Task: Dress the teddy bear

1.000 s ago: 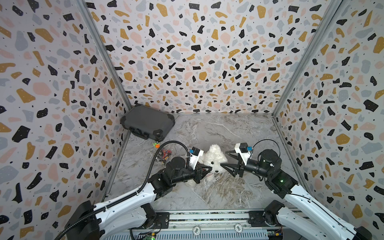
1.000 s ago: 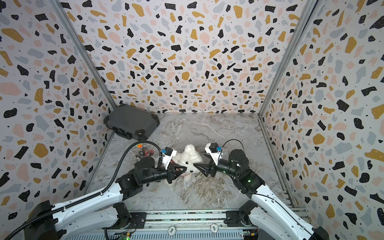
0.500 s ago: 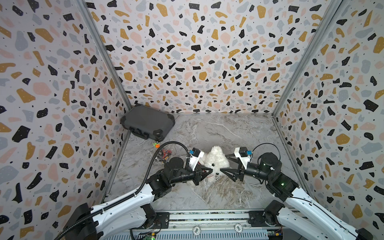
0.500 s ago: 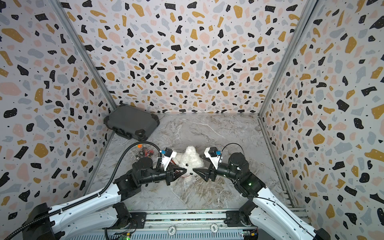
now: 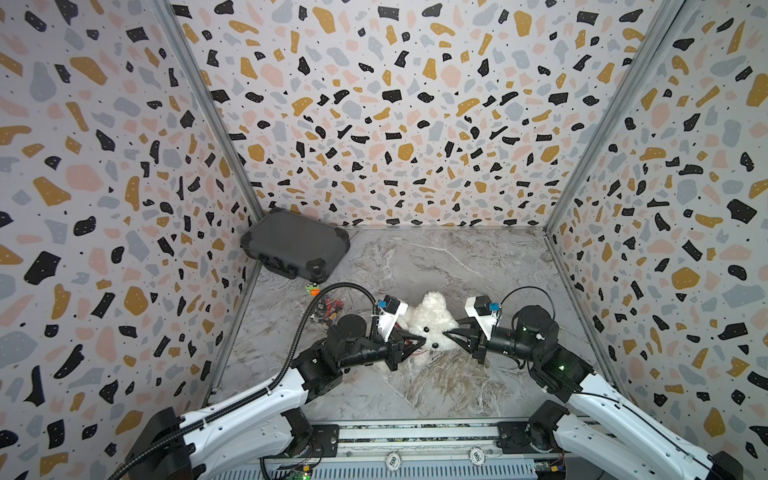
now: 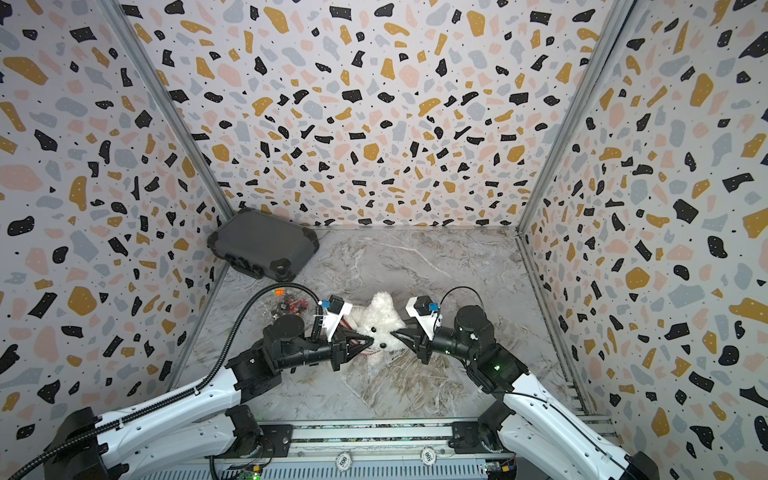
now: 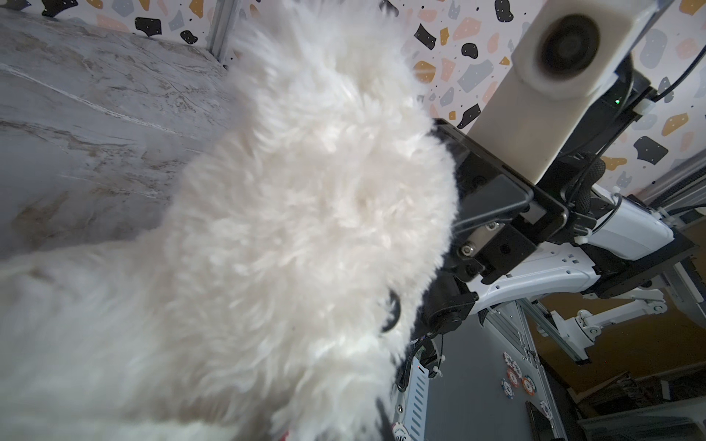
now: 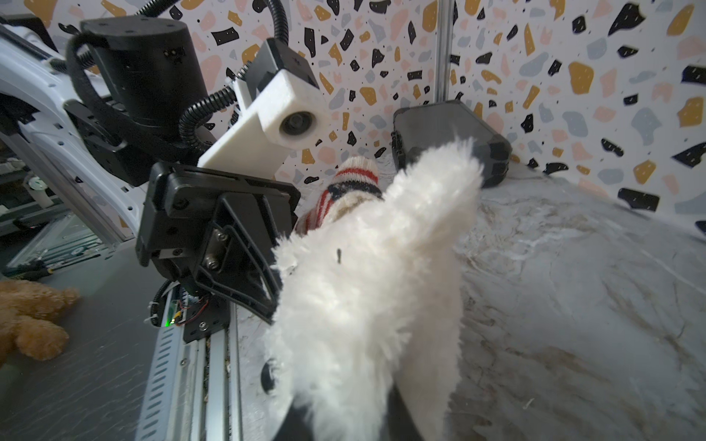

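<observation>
The left end effector [image 5: 420, 340] is closed, tips buried in the fluffy white plush teddy bear [image 5: 432, 320]; the right end effector [image 5: 448, 333] pinches its fur, fingertips hidden too.

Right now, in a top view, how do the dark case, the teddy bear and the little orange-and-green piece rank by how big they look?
1. dark case: largest, even though it sits farther back.
2. teddy bear: clearly smaller, and partly hidden.
3. orange-and-green piece: tiny by comparison.
</observation>
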Tool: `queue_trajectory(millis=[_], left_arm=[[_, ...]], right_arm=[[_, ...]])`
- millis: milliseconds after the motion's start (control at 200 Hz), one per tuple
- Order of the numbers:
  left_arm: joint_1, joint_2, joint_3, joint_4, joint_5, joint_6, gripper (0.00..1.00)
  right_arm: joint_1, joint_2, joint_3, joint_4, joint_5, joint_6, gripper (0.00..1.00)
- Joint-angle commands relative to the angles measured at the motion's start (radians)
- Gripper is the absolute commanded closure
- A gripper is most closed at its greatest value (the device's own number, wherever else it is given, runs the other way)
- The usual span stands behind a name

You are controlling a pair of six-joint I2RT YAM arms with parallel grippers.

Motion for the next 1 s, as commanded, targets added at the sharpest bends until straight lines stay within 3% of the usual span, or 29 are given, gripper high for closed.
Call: queue_trajectory(millis=[0,65,105,170,230,360,641,876,996], left_arm=[[0.005,-0.015,0.017,0.056,-0.091,0.007,0.91],[0.005,-0.022,0.005,0.064,-0.154,0.002,0.66],[0.006,-0.025,-0.005,0.083,-0.193,-0.01,0.56],[0.005,-0.03,-0.008,0.09,-0.26,-0.021,0.47],[0.002,-0.041,-0.023,0.112,-0.327,-0.052,0.44],[-0.036,-0.075,-0.089,0.206,-0.431,-0.108,0.44],[-0.153,-0.048,-0.154,0.244,-0.602,-0.151,0.56],[-0.169,0.06,-0.254,0.414,-0.726,-0.261,0.73],[-0.179,0.11,-0.285,0.481,-0.758,-0.32,0.75]], right_arm=[[0.005,0.002,-0.005,0.044,0.033,0.016,0.96],[0.004,0.01,0.006,0.051,0.065,0.045,1.0],[0.002,0.014,0.011,0.059,0.09,0.072,1.0],[-0.001,0.03,0.018,0.076,0.135,0.136,1.0],[-0.015,0.053,0.024,0.099,0.158,0.217,1.0],[-0.044,0.089,0.039,0.147,0.225,0.401,1.0],[-0.06,0.238,0.096,0.123,0.276,0.607,1.0],[-0.043,0.268,0.06,0.167,0.323,0.706,1.0],[-0.023,0.244,0.045,0.167,0.362,0.73,1.0]])
